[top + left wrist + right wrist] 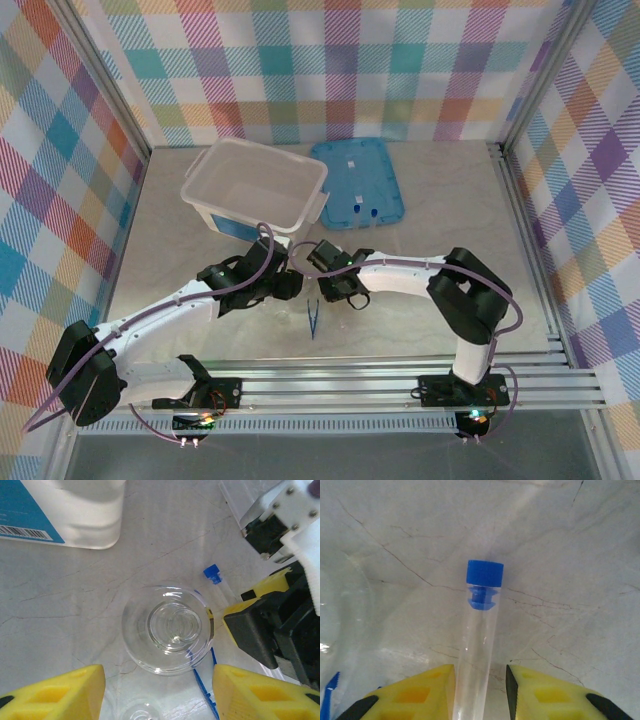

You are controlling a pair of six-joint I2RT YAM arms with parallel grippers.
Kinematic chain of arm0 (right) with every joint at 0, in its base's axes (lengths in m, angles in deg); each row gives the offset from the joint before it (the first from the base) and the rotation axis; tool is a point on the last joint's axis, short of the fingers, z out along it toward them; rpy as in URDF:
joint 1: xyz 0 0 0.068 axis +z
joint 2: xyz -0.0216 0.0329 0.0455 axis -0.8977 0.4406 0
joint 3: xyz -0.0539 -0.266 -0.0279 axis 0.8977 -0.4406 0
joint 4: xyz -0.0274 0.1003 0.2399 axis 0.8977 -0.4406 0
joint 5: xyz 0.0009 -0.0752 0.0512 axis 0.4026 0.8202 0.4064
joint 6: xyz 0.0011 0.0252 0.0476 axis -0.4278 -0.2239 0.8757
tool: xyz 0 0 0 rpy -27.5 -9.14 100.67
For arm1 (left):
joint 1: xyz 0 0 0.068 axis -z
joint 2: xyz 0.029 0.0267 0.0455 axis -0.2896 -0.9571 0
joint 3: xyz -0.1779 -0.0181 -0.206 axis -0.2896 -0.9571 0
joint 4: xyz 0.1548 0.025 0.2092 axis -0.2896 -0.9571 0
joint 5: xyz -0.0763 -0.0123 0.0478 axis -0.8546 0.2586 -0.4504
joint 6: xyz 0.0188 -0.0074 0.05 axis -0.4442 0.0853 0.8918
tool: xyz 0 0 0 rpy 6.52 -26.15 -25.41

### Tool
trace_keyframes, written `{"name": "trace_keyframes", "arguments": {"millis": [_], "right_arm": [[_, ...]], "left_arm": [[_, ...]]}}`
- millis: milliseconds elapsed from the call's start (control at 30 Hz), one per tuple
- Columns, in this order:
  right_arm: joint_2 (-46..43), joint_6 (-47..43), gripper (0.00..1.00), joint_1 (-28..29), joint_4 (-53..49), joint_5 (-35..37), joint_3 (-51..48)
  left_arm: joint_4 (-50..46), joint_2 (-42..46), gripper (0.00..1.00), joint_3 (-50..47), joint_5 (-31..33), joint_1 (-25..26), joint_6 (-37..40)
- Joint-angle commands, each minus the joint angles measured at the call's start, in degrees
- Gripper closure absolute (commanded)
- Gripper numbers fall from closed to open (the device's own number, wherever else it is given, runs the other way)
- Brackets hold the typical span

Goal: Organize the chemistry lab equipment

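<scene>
Now: right gripper (480, 672) straddles a clear tube (479, 640) lying on the table (570, 555), blue cap (485, 573) pointing away — fingers close on both sides, contact not discernible. Left gripper (157, 690) open, glass flask (167, 627) upright just ahead of its fingers, beside that tube; tweezers (312, 320) lie nearby.

The round clear glass flask (167, 627) gleams glossy; beside it, a thin clear plastic tube (477, 645) (blue matt cap (485, 573)) lies on the smooth, veined stone-look tabletop (75, 595).
</scene>
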Motion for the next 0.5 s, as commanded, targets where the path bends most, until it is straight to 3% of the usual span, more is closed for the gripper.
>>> {"name": "trace_keyframes", "arguments": {"millis": [0, 267, 467], "right_arm": [[0.9, 0.9, 0.66, 0.3, 0.2, -0.3, 0.7], [2.2, 1.2, 0.74, 0.3, -1.0, 1.0, 1.0], [-1.7, 2.2, 0.77, 0.3, -1.2, 1.7, -1.0]], "left_arm": [[0.0, 1.1, 0.41, -0.6, 0.3, -0.7, -0.5], [1.0, 0.3, 0.41, -0.5, -0.3, -0.7, -0.7], [1.0, -1.1, 0.41, 0.7, -0.5, -0.7, 0.5]]}}
